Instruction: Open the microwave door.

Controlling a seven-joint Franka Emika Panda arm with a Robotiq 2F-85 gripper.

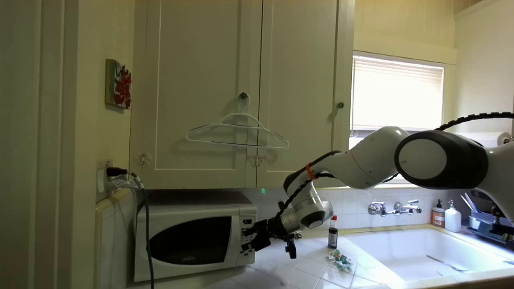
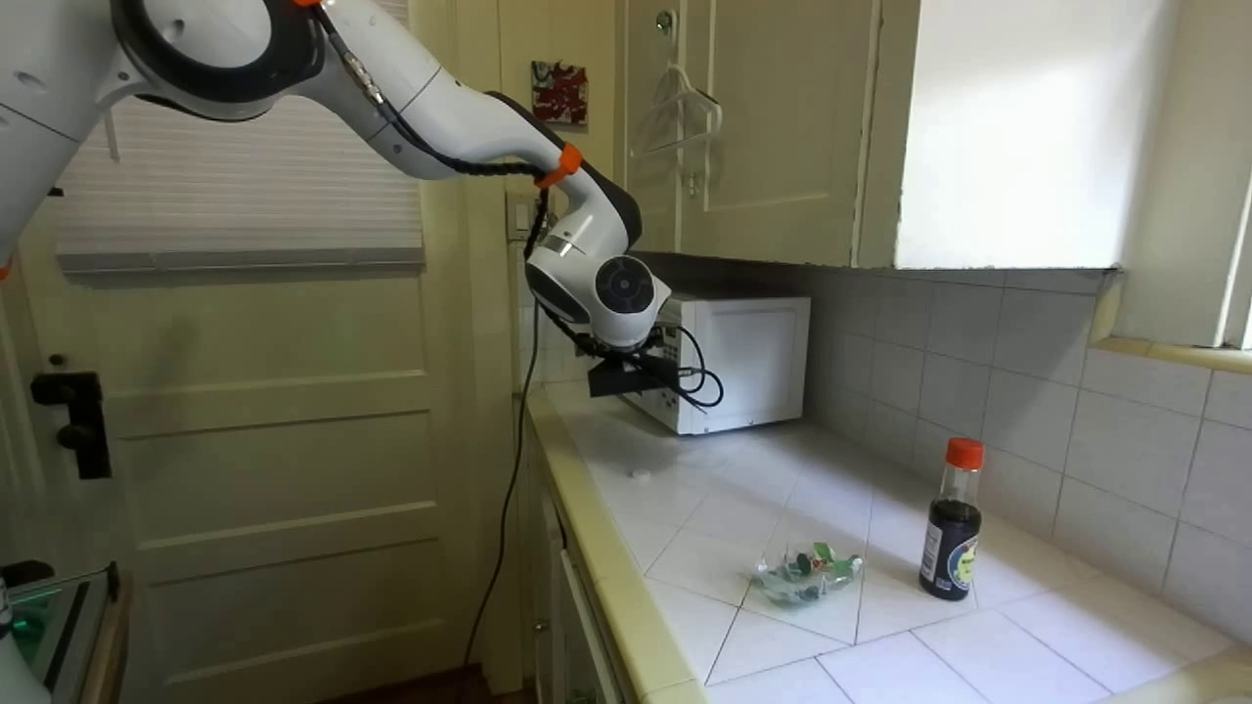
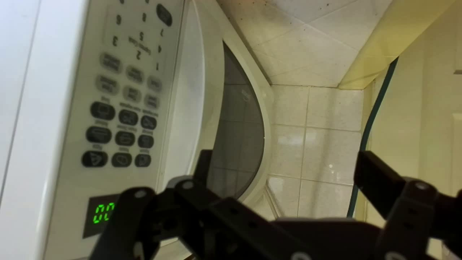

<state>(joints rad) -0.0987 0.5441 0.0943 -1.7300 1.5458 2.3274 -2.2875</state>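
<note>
Hovering near one microwave (image 2: 748,362), one gripper (image 3: 287,167), two fingers (image 3: 375,178) wide apart, one closed microwave door (image 1: 190,241)

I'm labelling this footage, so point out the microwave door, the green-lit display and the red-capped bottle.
Microwave door (image 1: 190,241), in an exterior view: on its dark window.
Display (image 3: 100,215), in the wrist view: among its green digits.
Bottle (image 2: 950,525), in an exterior view: on its dark body.
</note>
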